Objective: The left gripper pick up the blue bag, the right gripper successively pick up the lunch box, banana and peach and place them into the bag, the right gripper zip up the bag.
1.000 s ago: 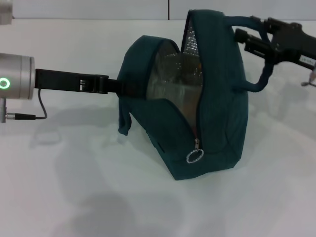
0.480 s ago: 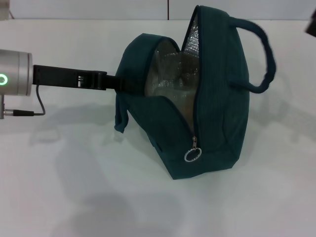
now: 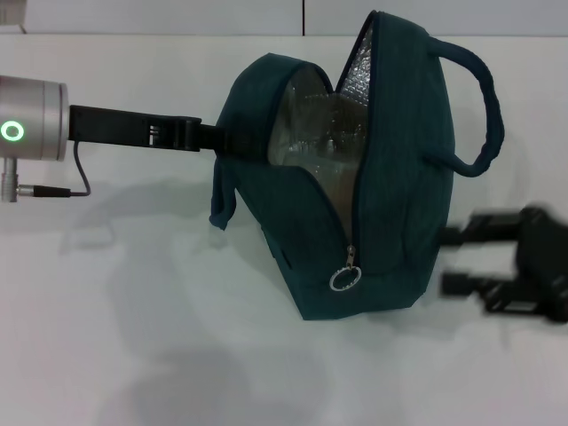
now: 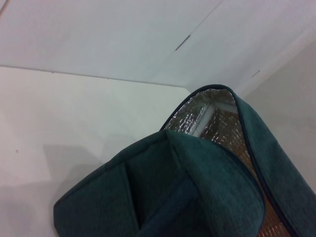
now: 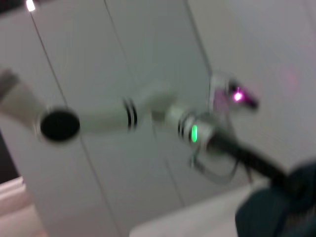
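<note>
Blue bag [image 3: 390,177] stands on a plain white tabletop [image 3: 133,355], its soft shadow falling across the matte surface on the side nearer the robot; pale panelled walls [image 4: 123,29] rise beyond the bag, split by thin dark seams. The bag is dark teal woven fabric with a fine ribbed texture, humped in outline, its mouth gaping to show crinkled silver foil lining [image 3: 311,133]. The zip is undone most of the way, and a metal ring pull [image 3: 344,280] hangs at the low end of the track on the bag's robot-facing side. One rope-like handle [image 3: 484,115] arches clear on the bag's right flank, while a strip of fabric [image 3: 222,195] droops from its left flank.

Left gripper [image 3: 213,142] reaches in level from the robot's left, a silver cylindrical wrist with a green glowing ring [image 3: 11,132] leading into long black fingers [image 3: 133,129] that are pinched on the bag's left edge, holding that side of the mouth apart. The left wrist view looks along the teal rim straight into the foil interior.

Right gripper [image 3: 461,259] hangs beside the bag's right flank, well above the tabletop, a dark motion-smeared shape; its fingers are spread apart
</note>
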Controlling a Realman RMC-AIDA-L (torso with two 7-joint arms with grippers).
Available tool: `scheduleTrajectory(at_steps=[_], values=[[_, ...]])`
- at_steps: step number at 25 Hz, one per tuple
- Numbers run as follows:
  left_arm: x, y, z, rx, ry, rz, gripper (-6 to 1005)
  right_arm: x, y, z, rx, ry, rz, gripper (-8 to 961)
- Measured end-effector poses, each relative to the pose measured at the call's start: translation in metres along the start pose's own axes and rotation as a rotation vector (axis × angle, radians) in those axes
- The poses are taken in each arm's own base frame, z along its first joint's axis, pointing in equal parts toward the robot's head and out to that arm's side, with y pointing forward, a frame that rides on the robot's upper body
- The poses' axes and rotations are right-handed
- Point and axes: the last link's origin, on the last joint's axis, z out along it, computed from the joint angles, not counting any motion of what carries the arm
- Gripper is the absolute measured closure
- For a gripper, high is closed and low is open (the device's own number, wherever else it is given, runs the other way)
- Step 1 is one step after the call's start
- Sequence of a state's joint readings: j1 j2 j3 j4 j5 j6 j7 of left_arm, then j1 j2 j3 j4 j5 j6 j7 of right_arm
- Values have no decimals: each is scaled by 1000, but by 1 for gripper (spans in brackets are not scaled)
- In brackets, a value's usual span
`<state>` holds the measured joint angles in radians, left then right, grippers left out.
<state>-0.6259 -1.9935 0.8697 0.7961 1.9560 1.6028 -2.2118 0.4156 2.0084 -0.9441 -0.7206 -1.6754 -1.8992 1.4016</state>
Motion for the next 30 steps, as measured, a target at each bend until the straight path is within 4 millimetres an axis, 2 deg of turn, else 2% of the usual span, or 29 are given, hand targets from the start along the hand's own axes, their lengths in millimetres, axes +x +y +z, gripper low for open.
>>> scheduleTrajectory(at_steps=[5, 8, 18, 24, 30], values=[[0, 0, 0, 0, 1, 1, 887, 26, -11, 25, 2, 151, 62, 452], [0, 0, 0, 0, 1, 0, 885, 33, -19, 36, 15, 197, 73, 453], [0, 1, 2, -3, 1, 2, 878, 31, -34, 66, 1, 244, 54, 457], [0, 0, 1, -2, 1, 3, 874, 25, -45, 71, 65, 208, 46, 458], [-2, 0, 0, 1, 3, 2, 870, 29, -43, 83, 46, 227, 39, 460]])
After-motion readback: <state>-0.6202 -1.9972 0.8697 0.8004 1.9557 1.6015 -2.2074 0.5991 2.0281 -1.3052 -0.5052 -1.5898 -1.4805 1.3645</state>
